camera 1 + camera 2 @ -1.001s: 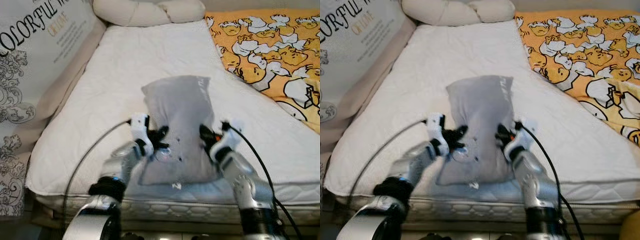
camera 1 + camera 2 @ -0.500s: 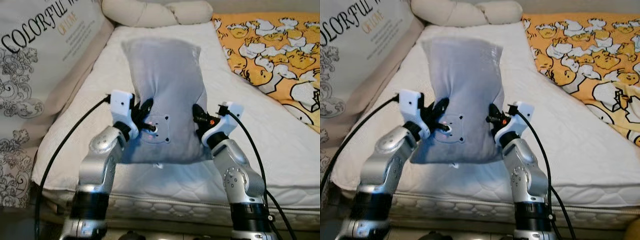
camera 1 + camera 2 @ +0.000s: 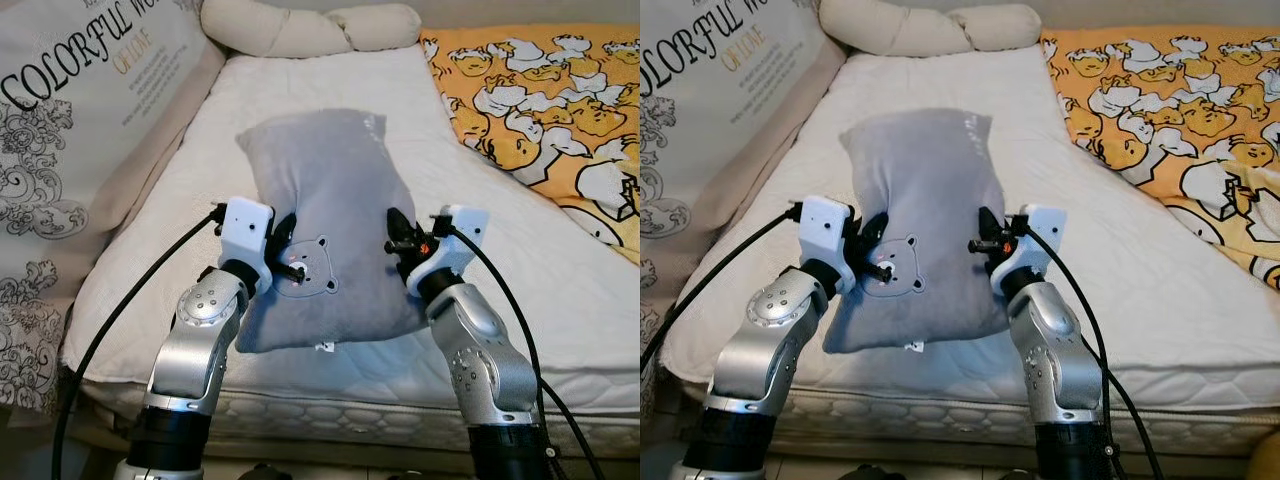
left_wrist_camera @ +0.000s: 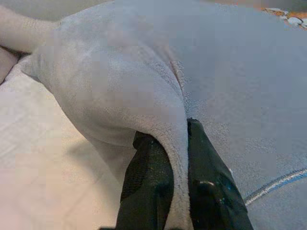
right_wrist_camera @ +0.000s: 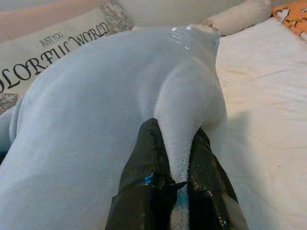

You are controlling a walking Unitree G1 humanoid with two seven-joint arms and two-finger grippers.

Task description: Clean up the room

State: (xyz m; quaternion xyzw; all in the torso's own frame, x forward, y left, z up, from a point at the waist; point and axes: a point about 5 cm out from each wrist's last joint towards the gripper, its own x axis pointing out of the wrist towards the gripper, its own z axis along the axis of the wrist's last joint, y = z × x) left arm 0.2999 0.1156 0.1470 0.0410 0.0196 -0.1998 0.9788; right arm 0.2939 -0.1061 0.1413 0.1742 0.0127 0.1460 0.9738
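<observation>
While the grey pillow [image 3: 330,225] hung over the mattress [image 3: 560,260], the left gripper [image 4: 175,158] and right gripper [image 5: 175,158] each pinched an edge fold between clamped fingers.

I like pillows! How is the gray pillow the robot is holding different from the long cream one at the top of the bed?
The gray pillow is rectangular with a little bear face; the cream pillow is long, rounded and plain. The gray pillow is pinched by the left gripper and right gripper; the cream pillow lies untouched. The gray one hangs over the mattress, the cream one lies at its far end. Both look soft.
</observation>
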